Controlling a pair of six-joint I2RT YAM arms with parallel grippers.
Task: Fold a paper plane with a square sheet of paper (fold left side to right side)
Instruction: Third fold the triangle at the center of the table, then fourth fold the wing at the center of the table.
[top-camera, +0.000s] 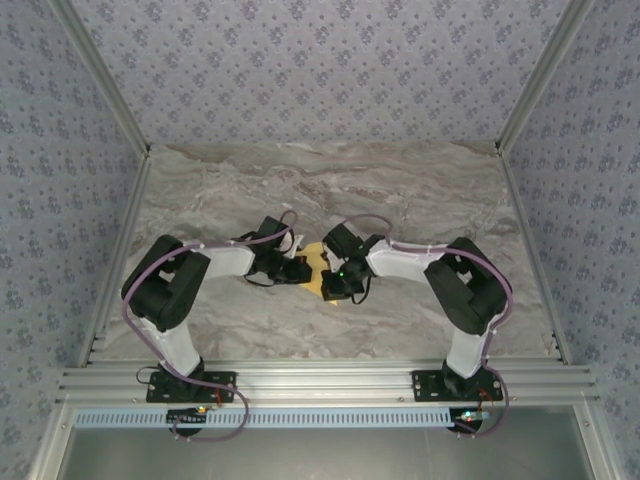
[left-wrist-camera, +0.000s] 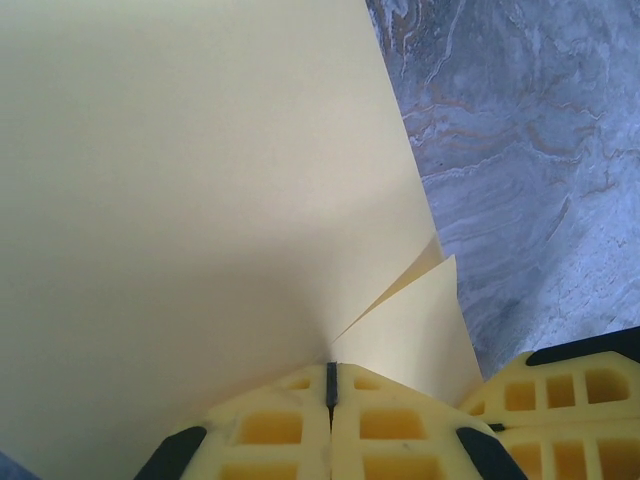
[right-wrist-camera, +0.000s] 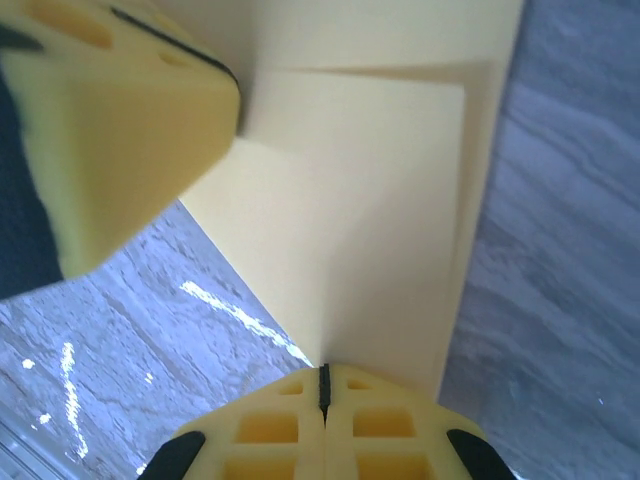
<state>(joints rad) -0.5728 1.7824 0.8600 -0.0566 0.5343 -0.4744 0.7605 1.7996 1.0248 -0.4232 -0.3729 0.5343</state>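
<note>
Side-to-side fold underway: left gripper and right gripper both clamped on thin yellow-orange square sheet of paper; next probably align edges, press crease.

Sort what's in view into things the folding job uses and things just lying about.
In use: yellow paper sheet, left pincer, right pincer, both shut on it.
Just there: marble table, patterned walls, aluminium rail.

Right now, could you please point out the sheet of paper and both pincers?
sheet of paper (left-wrist-camera: 200, 200), left wrist view, broad face.
left pincer (left-wrist-camera: 331, 375), left wrist view, fingertip seam.
right pincer (right-wrist-camera: 322, 378), right wrist view, fingertip seam.
</note>
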